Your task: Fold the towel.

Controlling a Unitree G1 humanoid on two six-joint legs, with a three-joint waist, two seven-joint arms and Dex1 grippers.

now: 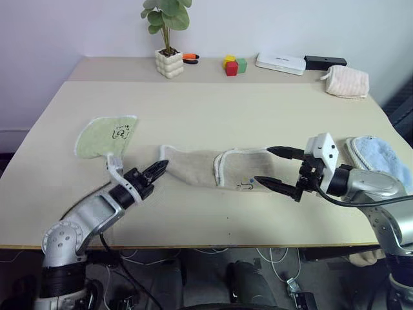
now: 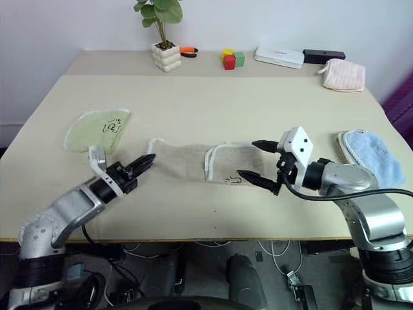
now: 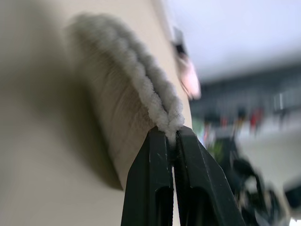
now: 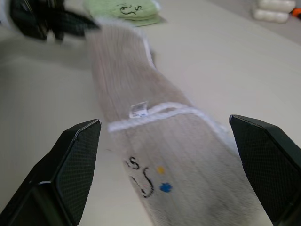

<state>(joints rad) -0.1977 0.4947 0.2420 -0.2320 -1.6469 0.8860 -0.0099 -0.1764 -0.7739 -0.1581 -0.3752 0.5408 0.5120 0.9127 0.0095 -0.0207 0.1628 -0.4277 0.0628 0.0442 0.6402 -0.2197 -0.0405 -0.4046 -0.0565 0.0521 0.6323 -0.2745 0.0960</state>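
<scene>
towel [image 1: 213, 169] — stretched across table's [image 1: 193, 103] middle | left gripper [image 1: 157, 170] — clenched on towel's white-edged end | right gripper [image 1: 274, 168] — jaws spread wide at opposite end, grasping nothing

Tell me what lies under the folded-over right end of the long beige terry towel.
The beige terry towel has its own lower layer there, on the table. Whether anything sits between layers is hidden.

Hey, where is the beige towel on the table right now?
The beige towel lies stretched across the table's near middle, between the green cloth and the blue towel; the left tool pinches its left end.
</scene>
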